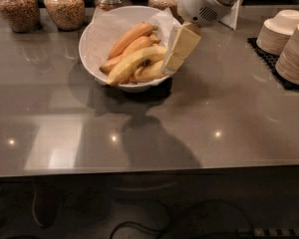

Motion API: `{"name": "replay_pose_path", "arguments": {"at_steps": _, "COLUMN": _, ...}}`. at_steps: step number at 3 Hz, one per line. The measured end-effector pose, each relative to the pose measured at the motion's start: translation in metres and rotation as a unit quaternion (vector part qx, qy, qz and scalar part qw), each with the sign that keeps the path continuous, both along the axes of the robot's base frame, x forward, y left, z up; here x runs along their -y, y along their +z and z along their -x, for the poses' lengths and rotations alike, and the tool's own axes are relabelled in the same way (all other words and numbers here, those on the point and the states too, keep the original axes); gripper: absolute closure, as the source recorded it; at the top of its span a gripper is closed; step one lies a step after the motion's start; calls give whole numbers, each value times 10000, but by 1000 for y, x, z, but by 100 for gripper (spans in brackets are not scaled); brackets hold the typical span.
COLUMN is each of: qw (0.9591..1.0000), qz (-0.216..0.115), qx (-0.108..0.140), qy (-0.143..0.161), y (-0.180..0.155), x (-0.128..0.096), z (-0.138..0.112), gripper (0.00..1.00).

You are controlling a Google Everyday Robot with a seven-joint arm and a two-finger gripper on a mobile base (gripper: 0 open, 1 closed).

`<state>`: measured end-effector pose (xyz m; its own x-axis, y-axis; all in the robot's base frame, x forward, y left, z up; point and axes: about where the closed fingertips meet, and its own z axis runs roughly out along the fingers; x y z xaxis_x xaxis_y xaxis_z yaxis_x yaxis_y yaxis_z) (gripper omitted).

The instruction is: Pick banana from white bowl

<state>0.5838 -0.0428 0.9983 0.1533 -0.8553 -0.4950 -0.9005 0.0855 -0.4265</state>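
Observation:
The white bowl point(95, 38) lined with crinkled paper stands at the back middle of the grey counter. The banana point(132, 64), long and bright yellow with a dark spot near its middle, lies across the front of the pile. Two slimmer orange-toned bananas point(131, 37) lie behind it. A duller yellow banana point(150, 72) lies at the front right. My gripper point(178, 50), cream-coloured, hangs from the white arm point(204, 4) over the bowl's right rim, just right of the banana's upper end, and hides part of the rim.
Several glass jars point(65, 5) of grains line the back edge. Stacks of pale plates point(295, 49) sit on a black mat point(269, 59) at the right. A white card point(235, 15) stands behind the arm. The counter's front edge runs across the lower part of the view.

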Motion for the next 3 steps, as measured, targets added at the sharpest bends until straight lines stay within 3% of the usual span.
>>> {"name": "replay_pose_path", "arguments": {"at_steps": 2, "qw": 9975, "qz": 444, "qx": 373, "qy": 400, "y": -16, "x": -21, "z": -22, "gripper": 0}}
{"name": "replay_pose_path", "arguments": {"at_steps": 3, "qw": 9962, "qz": 480, "qx": 415, "qy": 589, "y": -27, "x": -38, "z": -36, "gripper": 19}}
